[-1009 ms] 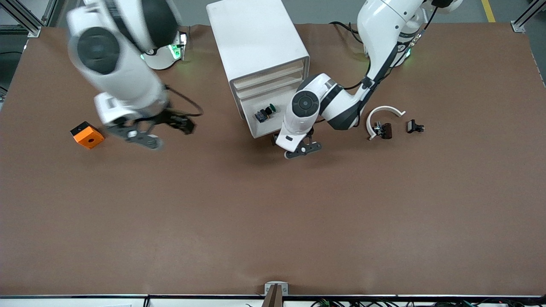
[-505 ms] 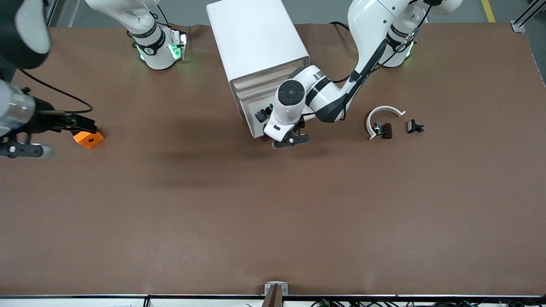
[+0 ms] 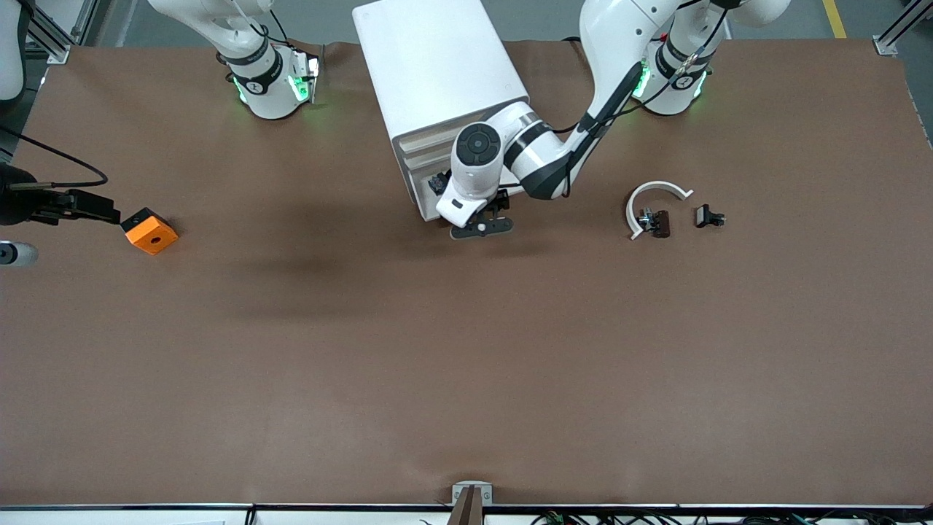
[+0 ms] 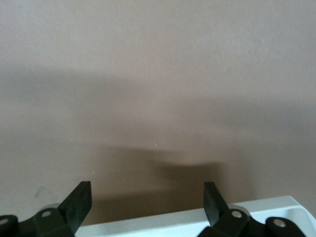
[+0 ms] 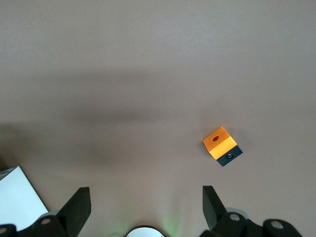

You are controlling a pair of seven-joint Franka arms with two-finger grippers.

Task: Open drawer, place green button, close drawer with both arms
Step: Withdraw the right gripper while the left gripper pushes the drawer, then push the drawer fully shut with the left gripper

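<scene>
At the drawer [image 3: 430,204] front, left gripper [image 4: 147,205] hangs spread wide; right gripper [image 5: 146,205], also spread, hovers above the orange block [image 5: 222,146].

The front camera looks steeply down from high across the table [image 3: 466,364], taking in its whole brown top, with both arm bases along the frame's upper edge. Each wrist camera looks down past its own gripper's fingers. The right wrist view shares the orange block [image 5: 221,144] with the front view.
</scene>
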